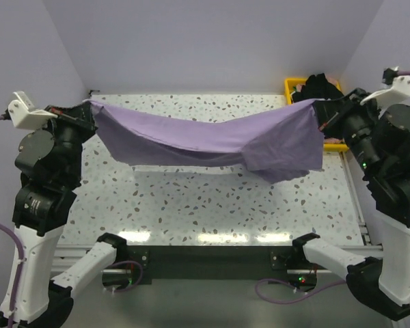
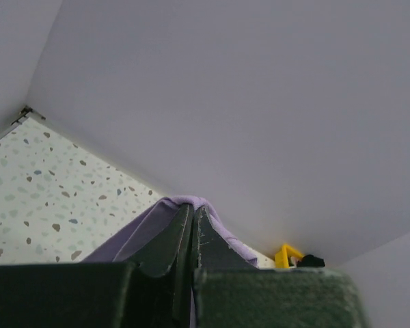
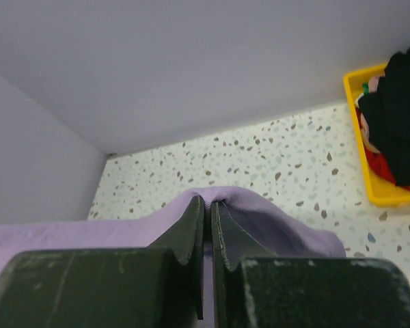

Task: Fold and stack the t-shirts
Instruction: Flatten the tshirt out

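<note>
A lavender t-shirt (image 1: 212, 140) hangs stretched in the air above the speckled table (image 1: 212, 212), sagging in the middle with a folded flap at its right. My left gripper (image 1: 90, 108) is shut on its left end, where cloth wraps over the fingertips (image 2: 191, 205). My right gripper (image 1: 320, 108) is shut on the right end; purple fabric (image 3: 260, 212) drapes over both pads there. A black t-shirt (image 1: 319, 85) lies bunched in the yellow basket (image 1: 292, 87) at the back right, also seen from the right wrist as dark cloth (image 3: 400, 109).
The yellow basket (image 3: 369, 184) stands at the table's back right corner and holds red cloth (image 3: 379, 167) under the black one. Grey walls close the table at the back and both sides. The table's front rail (image 1: 205, 256) runs between the arm bases.
</note>
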### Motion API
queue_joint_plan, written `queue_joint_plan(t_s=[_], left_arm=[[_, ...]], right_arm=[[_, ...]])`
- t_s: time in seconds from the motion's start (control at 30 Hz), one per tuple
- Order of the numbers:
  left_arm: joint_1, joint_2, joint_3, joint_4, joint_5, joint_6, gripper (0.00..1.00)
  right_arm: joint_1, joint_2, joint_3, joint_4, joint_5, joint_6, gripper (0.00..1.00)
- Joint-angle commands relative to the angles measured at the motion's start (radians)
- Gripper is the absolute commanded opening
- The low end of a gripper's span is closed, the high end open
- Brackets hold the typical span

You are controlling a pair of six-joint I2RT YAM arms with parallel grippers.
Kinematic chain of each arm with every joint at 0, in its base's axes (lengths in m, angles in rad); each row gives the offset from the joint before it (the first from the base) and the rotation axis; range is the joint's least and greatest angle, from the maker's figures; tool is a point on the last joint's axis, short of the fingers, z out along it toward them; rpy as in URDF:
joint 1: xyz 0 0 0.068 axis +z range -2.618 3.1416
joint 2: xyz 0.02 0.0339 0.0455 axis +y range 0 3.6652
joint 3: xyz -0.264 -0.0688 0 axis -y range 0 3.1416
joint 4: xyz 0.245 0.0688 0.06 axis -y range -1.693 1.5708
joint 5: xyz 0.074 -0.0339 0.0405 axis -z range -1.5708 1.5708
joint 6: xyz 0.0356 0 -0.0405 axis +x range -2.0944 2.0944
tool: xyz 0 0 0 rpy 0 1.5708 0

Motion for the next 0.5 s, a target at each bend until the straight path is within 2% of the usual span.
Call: queue_joint_plan(t_s=[0.0,0.17,0.3,0.37,0.43,0.47], left_arm=[[0.010,0.026,0.067,0.040,-0.022,0.041,0.00],[0.010,0.111,0.074,0.128,-0.041,0.063,0.00],[0.015,0.277,0.039,0.296,-0.050,0.092,0.00],[0.028,0.375,0.035,0.367,-0.033,0.106,0.00],[0.079,0.444,0.053,0.467,0.043,0.100,0.00],[0.103,0.517,0.070,0.491,0.081,0.097,0.00]], right_arm=[[-0.001,0.090,0.131,0.001,0.014,-0.071,0.00],[-0.001,0.245,0.161,0.136,-0.032,-0.125,0.00],[-0.014,0.408,0.155,0.314,-0.092,-0.148,0.00],[-0.026,0.518,0.172,0.373,-0.144,-0.139,0.00],[-0.046,0.607,0.237,0.434,-0.181,-0.130,0.00],[-0.052,0.705,0.280,0.437,-0.207,-0.122,0.00]])
